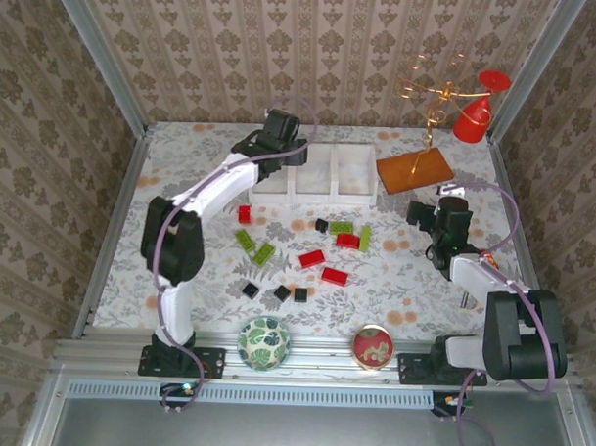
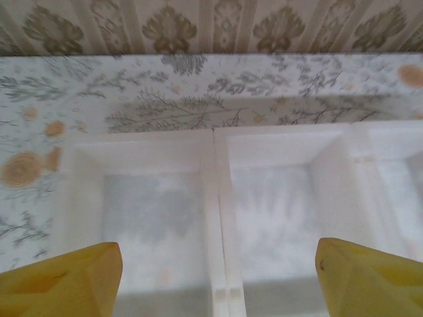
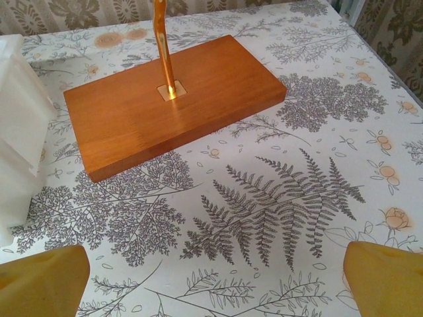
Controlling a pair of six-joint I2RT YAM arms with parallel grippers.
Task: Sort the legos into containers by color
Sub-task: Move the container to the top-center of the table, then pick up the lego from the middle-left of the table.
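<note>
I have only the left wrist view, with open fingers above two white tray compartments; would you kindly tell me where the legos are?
Observer: The legos all lie loose on the table, between the tray and the arm bases.
Operator: Thank you. Which one is closest to the left gripper?
Observer: A red brick, just on the near side of the tray's left compartment.
Operator: And where is the other arm?
Observer: The right gripper is open above a bare part of the table, next to the orange-brown board that lies to the right of the tray.
</note>
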